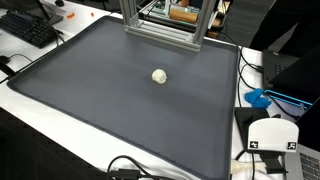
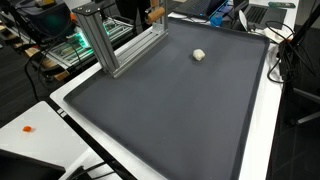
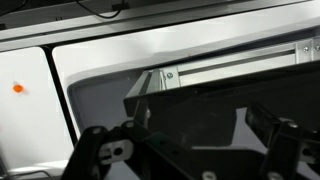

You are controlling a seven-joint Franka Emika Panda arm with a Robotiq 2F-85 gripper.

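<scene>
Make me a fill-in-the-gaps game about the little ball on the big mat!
1. The little ball is ____ in colour.
2. The ball lies on the mat, which is dark ____.
3. The number of balls on the mat is ____.
4. In the wrist view the gripper is open and holds ____.
Missing words: white; grey; one; nothing.
</scene>
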